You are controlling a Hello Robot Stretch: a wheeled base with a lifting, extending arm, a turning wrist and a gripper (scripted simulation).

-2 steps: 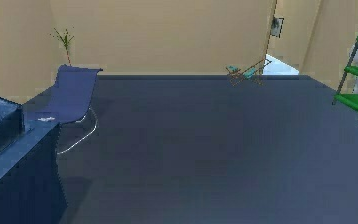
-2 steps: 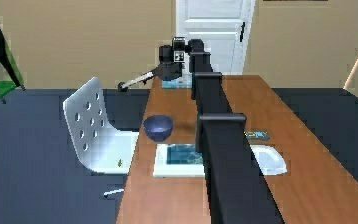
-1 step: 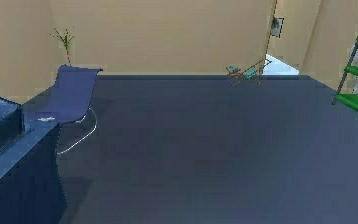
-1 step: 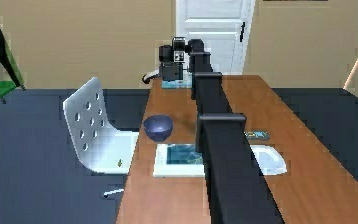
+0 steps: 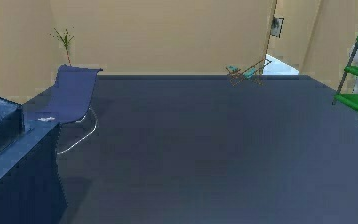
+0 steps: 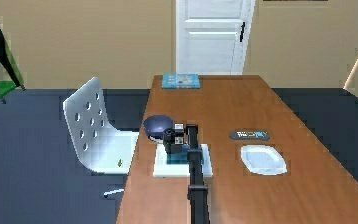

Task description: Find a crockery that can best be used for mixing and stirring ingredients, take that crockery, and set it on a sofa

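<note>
Well, on the forward view's left stands a dark blue sofa (image 5: 12, 160), with a blue lounge chair (image 5: 75, 92) just beyond it and a thin plant (image 5: 63, 42) in the corner behind. Far across the dark floor, a green shelf (image 5: 357, 70) stands at the right edge. In the arm side view, a white chair (image 6: 90, 125) sits at the left side of a brown wooden table (image 6: 247, 105). On that table a dark blue bowl (image 6: 159, 125) rests just left of my pincer (image 6: 175, 138), above a pale flat mat (image 6: 182, 165). I cannot tell how wide my pincer stands, whether it touches the bowl, or whether it has hold of anything. Right of my arm (image 6: 197, 190) lie a small dark flat thing (image 6: 252, 135) and a white plate (image 6: 262, 158).
</note>
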